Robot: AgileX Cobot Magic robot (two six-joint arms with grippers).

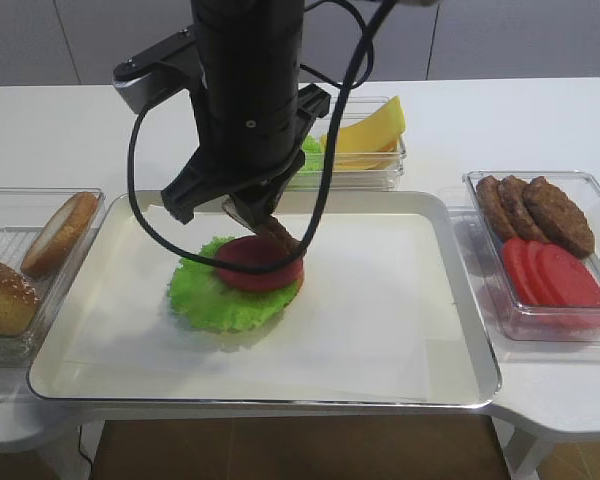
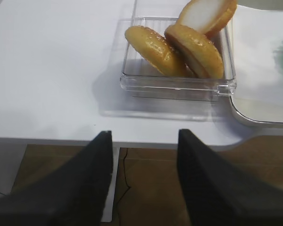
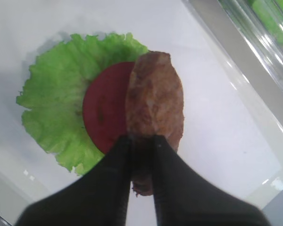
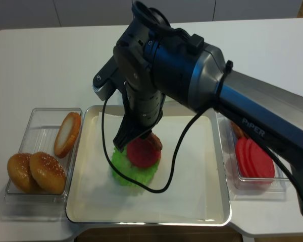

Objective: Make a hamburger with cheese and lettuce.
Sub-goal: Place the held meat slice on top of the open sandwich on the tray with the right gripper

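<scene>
The hamburger [image 1: 242, 280] lies left of centre on the white tray [image 1: 450, 330]. It shows as a ruffled green lettuce [image 3: 56, 108] leaf under a red tomato disc [image 3: 106, 110]. My right gripper [image 3: 142, 141] is shut on a brown patty [image 3: 155, 101] by one end. The patty hangs just above the tomato's right edge [image 1: 280, 237]. Yellow cheese [image 1: 372, 128] slices sit in a clear box behind the tray. At the left, my left gripper [image 2: 145, 134] stands open and holds nothing, off the table's front edge, near the bun box.
A clear box [image 2: 174, 84] at the left holds sesame bun tops [image 1: 2, 292] and a bun half [image 1: 60, 232]. At the right, another box [image 1: 480, 180] holds brown patties [image 1: 540, 210] and tomato slices [image 1: 560, 275]. More green leaf [image 1: 310, 155] lies beside the cheese.
</scene>
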